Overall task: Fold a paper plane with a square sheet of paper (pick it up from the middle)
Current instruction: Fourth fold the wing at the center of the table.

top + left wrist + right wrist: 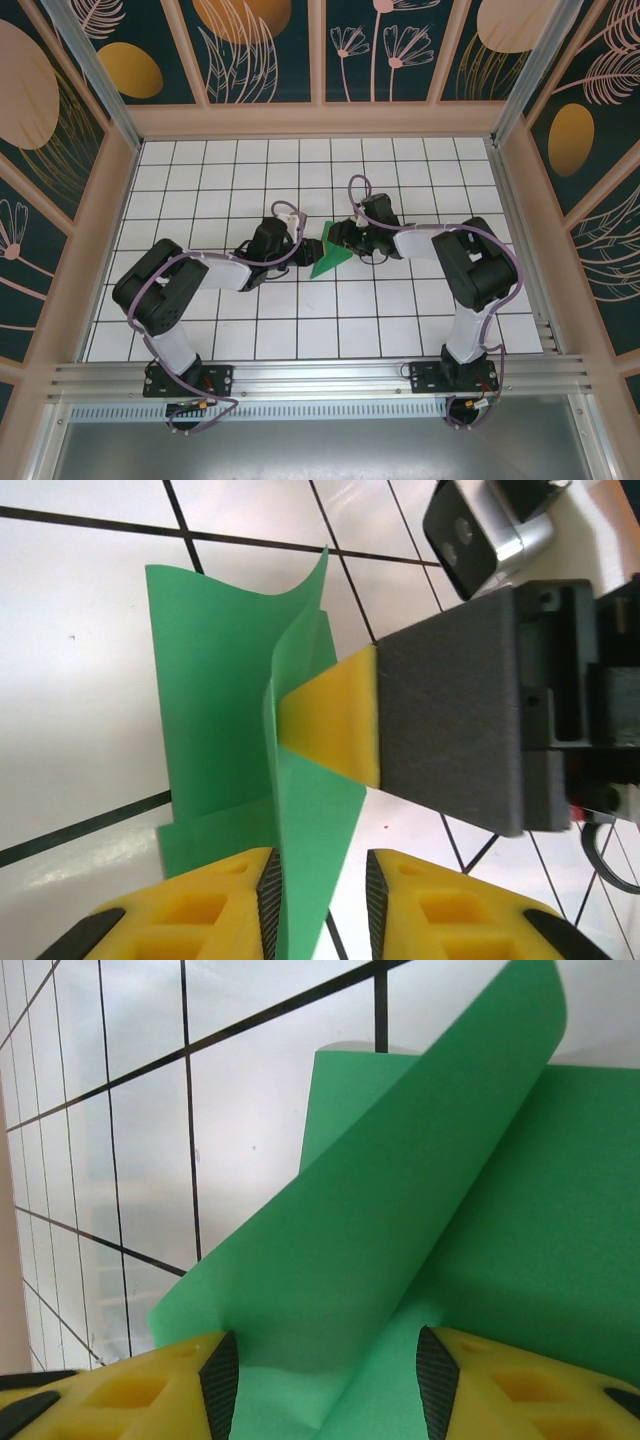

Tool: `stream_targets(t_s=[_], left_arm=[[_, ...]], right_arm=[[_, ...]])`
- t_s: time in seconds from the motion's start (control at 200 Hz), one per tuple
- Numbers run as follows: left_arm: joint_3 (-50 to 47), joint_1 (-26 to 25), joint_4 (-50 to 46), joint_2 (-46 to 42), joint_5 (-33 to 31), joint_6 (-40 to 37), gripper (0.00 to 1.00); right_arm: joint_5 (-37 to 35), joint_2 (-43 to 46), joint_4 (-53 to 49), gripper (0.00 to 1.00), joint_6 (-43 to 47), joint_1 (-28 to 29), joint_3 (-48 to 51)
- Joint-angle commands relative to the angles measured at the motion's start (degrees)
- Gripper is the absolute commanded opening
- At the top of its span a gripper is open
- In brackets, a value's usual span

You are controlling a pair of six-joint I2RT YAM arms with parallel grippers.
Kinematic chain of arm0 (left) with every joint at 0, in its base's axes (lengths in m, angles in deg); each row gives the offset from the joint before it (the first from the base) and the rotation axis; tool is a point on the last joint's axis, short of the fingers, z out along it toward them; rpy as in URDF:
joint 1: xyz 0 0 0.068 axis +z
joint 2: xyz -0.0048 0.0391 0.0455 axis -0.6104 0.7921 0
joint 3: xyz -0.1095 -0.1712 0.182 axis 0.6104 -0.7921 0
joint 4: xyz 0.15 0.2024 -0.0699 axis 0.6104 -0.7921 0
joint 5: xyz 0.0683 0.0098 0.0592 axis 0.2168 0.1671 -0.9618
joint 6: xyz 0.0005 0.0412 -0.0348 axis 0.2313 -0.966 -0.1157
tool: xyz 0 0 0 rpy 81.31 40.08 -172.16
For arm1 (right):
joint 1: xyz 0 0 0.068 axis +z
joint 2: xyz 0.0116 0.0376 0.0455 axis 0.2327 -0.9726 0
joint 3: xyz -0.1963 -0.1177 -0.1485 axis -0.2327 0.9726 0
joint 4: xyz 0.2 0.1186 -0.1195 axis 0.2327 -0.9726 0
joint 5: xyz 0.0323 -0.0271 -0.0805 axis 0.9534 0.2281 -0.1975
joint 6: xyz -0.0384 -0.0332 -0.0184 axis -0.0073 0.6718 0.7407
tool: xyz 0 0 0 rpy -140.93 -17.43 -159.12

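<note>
Green square sheet of paper (328,258): centre of top view, part-folded, one flap curling upright. No dart shape yet; most creases judged outstanding. Fingers of left gripper (320,885) apart, sheet edge loose between. Same at right gripper (325,1370): spread, flap unclamped.

Sheet of paper (328,255), bright green, partly folded: one.
Arms, both mine: two, a left arm (170,285) and a right arm (470,270).
Fingers: four in all. Two are my left fingers (190,910) and two are my right fingers (130,1390), each yellow with one dark ribbed pad.
Small silver-and-black camera (480,530) above my right fingers: one.
Worktop (200,180), white with black grid lines: one.
</note>
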Motion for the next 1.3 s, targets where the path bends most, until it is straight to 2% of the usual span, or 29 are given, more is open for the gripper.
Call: stream_targets(t_s=[0.0, 0.145, 0.44, 0.846, 1.291], left_arm=[[-1.4, 0.3, 2.4, -2.3, 2.9, 1.0, 0.31], [-1.3, 0.2, 5.0, -1.5, 6.1, 1.8, 0.27], [0.6, 0.2, 5.7, 4.6, 9.2, 2.2, 0.27], [1.3, 0.3, 1.2, 4.7, 1.4, 0.7, 0.24], [1.7, 0.3, -0.3, 5.5, -0.6, 0.7, 0.23]], right_arm=[[-3.2, -2.6, -4.9, 0.55, -0.7, 0.2, -1.2], [-4.3, -3.1, -6.7, 0.56, -1.2, 0.2, -1.5], [-4.4, -3.3, -7.8, 0.57, -1.8, 0.2, -2.0], [-4.9, -3.5, -8.7, 0.57, -1.1, 0.1, -1.6], [-5.1, -3.8, -9.9, 0.6, 0.4, 0.1, -1.9]])
